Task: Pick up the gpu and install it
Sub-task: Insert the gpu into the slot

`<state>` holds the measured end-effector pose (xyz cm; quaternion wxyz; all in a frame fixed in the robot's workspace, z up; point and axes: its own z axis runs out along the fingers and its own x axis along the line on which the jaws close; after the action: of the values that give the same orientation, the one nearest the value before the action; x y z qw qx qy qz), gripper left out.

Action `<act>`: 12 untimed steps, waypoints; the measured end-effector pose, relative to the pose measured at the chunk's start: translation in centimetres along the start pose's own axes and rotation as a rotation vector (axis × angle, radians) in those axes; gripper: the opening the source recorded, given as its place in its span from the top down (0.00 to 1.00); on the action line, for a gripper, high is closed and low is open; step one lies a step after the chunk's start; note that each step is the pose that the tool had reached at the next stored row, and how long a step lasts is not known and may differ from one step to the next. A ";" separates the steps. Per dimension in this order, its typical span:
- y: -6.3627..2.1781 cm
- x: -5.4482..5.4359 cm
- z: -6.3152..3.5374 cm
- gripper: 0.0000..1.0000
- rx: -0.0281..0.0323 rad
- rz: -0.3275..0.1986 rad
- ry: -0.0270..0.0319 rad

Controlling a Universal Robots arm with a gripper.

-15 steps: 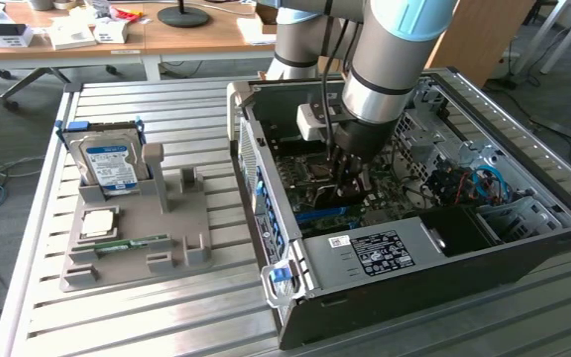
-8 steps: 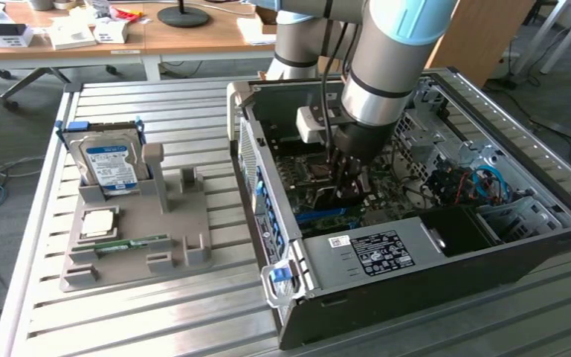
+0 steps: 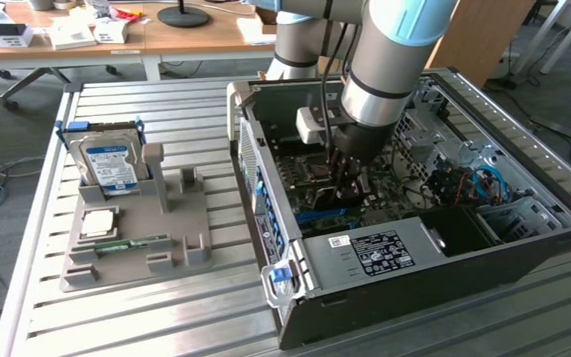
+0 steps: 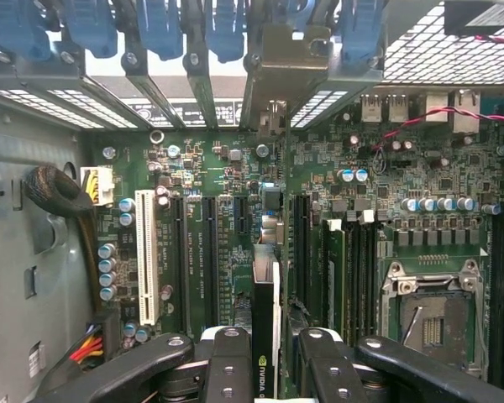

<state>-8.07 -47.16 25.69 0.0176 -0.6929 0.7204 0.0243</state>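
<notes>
Hand: my hand [image 4: 267, 369] is clamped on the gpu, with a black finger [image 4: 227, 361] pressed against each flat face.
Gpu: the thin flat gpu [image 4: 266, 311], a black-faced card with a green logo, stands on edge between my fingers. It is above the motherboard and in line with the long slots. I cannot tell whether it is seated in one.
Motherboard: the green motherboard [image 4: 235, 168] lies just beyond the card. One white slot [image 4: 147, 256] and several black slots [image 4: 210, 252] run side by side on it. A silvery square processor socket [image 4: 433, 315] sits on the other side of the card from the white slot.
Rear wall: blue plastic clips [image 4: 160, 25] line the slot openings, and a dull metal bracket [image 4: 290, 54] sits there in line with the card.
Case: my grey arm [image 3: 385, 74] reaches down into the open black computer case [image 3: 415, 286], which has a grey power supply box [image 3: 385, 249] with a black label at one end.
Holder: a grey moulded holder [image 3: 181, 223] lies beside the case on the exterior view's left. It carries an upright blue-labelled silver hard drive [image 3: 107, 163], a square chip [image 3: 97, 222] and a narrow green memory stick [image 3: 131, 243] lying flat.
Bench: the slatted metal bench [image 3: 117, 320] carries both the case and the holder.
Beyond: a wooden desk [image 3: 186, 41] with papers on it.
</notes>
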 end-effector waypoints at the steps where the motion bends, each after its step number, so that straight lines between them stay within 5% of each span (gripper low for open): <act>1: 0.00 0.0 0.04 0.74 0.0000 0.000 0.0001; 12: 0.01 0.0 0.43 0.74 -0.0001 0.000 0.0004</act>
<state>-8.09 -47.16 25.25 0.0174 -0.6929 0.7204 0.0242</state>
